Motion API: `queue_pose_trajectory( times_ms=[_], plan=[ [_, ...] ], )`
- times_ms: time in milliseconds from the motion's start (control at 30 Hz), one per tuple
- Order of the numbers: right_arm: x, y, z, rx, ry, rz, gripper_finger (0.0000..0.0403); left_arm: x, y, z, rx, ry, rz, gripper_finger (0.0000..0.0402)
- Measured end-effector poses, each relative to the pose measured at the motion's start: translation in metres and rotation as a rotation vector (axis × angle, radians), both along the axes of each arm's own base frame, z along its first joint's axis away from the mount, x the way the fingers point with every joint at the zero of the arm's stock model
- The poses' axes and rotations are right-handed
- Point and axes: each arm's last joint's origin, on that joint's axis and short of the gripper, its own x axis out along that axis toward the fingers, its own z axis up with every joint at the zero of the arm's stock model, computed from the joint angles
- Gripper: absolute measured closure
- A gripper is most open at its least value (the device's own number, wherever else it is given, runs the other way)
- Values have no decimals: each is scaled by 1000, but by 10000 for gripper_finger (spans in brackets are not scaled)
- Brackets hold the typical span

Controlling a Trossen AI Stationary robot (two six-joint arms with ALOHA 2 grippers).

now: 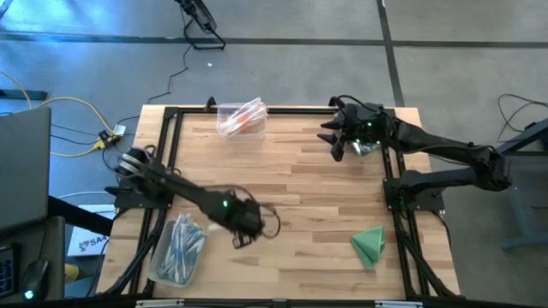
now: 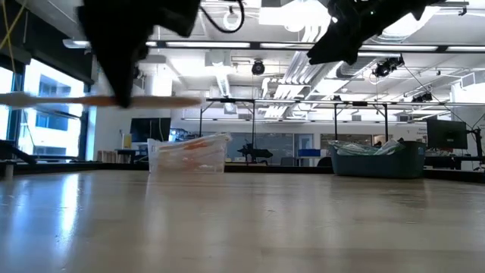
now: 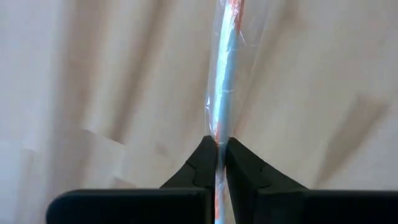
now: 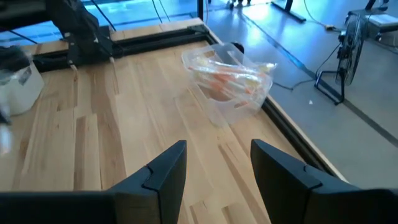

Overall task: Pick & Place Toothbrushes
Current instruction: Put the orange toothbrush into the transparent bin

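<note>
Left wrist view gives me the clearest read: my left gripper [image 3: 216, 149] has its two dark fingers pinched tight on a wrapped toothbrush [image 3: 222, 87], a thin clear-sleeved stick with an orange-pink tint that runs straight out past the fingertips over the pale wooden table [image 3: 93, 74]. From overhead I see the left arm [image 1: 175, 190] reaching diagonally from its base at the table's left edge toward the front middle, with the left gripper [image 1: 246, 224] just beside the clear bin [image 1: 177, 249] that holds the bluish toothbrushes [image 1: 183, 239]. The low camera shows this gripper as a dark mass with the held toothbrush [image 2: 98, 100] lying level, clear of the table surface. My right arm [image 1: 437, 150] stretches from the right side toward the back right part of the table, its right gripper [image 1: 342, 137] hanging above the wood. Through its own wrist camera the right gripper [image 4: 217, 165] has its fingers apart with nothing between them, looking toward a second clear bin [image 4: 231, 81] near the back frame rail, which contains the orange-accented toothbrushes [image 4: 227, 78]. A folded green cloth [image 1: 369, 244] lies at the front right of the table, well apart from both grippers.
</note>
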Motion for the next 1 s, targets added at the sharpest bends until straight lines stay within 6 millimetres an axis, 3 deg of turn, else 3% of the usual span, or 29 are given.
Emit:
queue_pose_trajectory(
  times_ms=[267, 500, 1000],
  plan=[
    [-14, 7, 6, 8, 8, -2, 231, -5, 65, 47, 165, -193, 164, 390],
    [-18, 9, 3, 78, 34, -20, 231, -9, 127, 75, 352, -311, 264, 391],
    [-19, 7, 3, 63, 38, -59, 231, -7, 270, 86, 663, -323, 279, 391]
  ],
)
